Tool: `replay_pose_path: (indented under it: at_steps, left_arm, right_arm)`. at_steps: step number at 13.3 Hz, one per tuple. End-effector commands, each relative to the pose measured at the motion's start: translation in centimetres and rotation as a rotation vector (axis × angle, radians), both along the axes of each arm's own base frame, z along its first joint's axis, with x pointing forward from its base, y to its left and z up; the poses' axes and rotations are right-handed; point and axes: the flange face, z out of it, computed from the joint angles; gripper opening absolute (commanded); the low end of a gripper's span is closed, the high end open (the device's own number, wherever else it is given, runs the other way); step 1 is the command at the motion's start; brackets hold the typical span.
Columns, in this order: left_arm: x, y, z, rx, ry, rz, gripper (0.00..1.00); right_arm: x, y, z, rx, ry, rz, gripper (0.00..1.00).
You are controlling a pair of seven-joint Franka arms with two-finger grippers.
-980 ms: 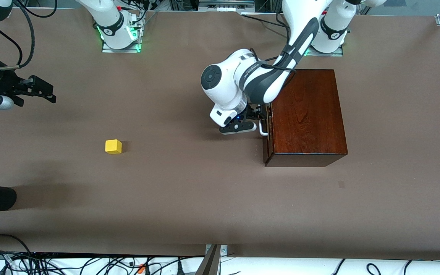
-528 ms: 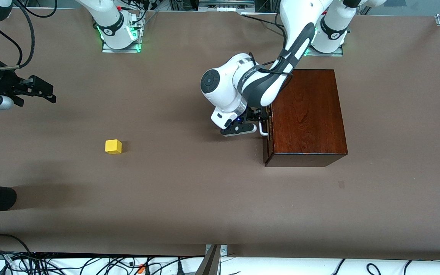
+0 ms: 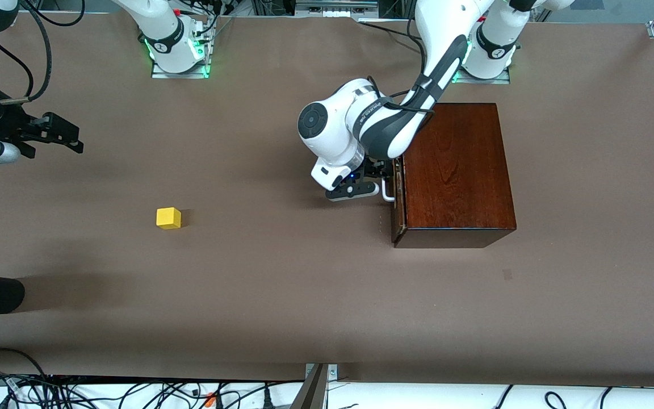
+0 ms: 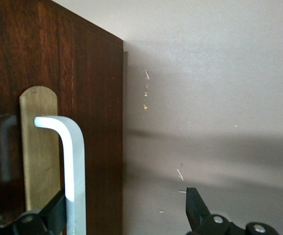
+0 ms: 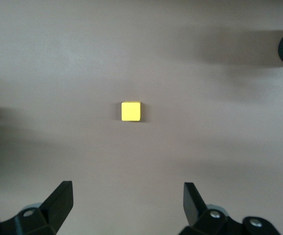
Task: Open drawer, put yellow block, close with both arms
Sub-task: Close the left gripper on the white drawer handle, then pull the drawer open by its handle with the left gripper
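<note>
Left end effector (image 3: 382, 180), spread wide, at the drawer (image 3: 399, 196) handle (image 4: 68, 166) (one finger beside it); right end effector (image 3: 57, 134) open, empty, waiting.

Left arm: reaches from its base at about 1 o'clock in the front view, elbow bent, wrist low.
Left gripper (image 3: 382, 183): fingers spread wide.
Right arm: waits near 9 o'clock.
Right gripper (image 3: 71, 138): raised, fingers apart.
</note>
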Motion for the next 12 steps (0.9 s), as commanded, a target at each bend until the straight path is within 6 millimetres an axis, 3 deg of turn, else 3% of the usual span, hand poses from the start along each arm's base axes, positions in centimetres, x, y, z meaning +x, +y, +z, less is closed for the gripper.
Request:
replay_pose_path:
  at_steps: [1,6,12]
  left_arm:
    - [-1.0,-2.4,0.4,-0.131,0.03,0.042,1.0]
    - [-2.5,-5.2,1.1,-0.229,0.038,0.033,1.0]
    - [-2.8,-6.6,1.3,-0.308,0.032,0.047,1.0]
  right_arm:
    - [0.3,-0.1,0.5,-0.011,-0.002,0.005,1.0]
    - [0.3,-0.1,0.6,-0.011,-0.004,0.003,1.0]
    - [0.3,-0.2,0.5,-0.009,-0.001,0.005,1.0]
